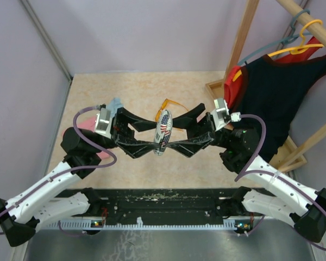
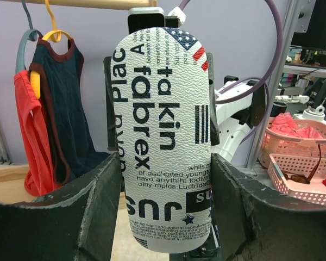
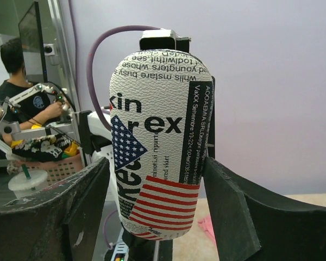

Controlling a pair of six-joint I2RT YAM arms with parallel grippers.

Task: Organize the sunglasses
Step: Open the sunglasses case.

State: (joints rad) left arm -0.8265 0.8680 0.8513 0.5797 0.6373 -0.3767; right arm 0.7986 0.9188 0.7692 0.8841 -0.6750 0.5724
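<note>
The black-and-white printed case with a flag print hangs above the table's middle, between both grippers. My left gripper is shut on it from the left; in the left wrist view the case fills the gap between the fingers. My right gripper is still part open around it from the right, and the right wrist view shows the case between its fingers. The orange-framed sunglasses lie on the table just behind the case. The black-framed sunglasses are not visible on the table.
The pink case lies at the left, partly under my left arm, with a light blue item behind it. A wooden clothes rack with black and red garments stands at the right. Purple walls close the left and back.
</note>
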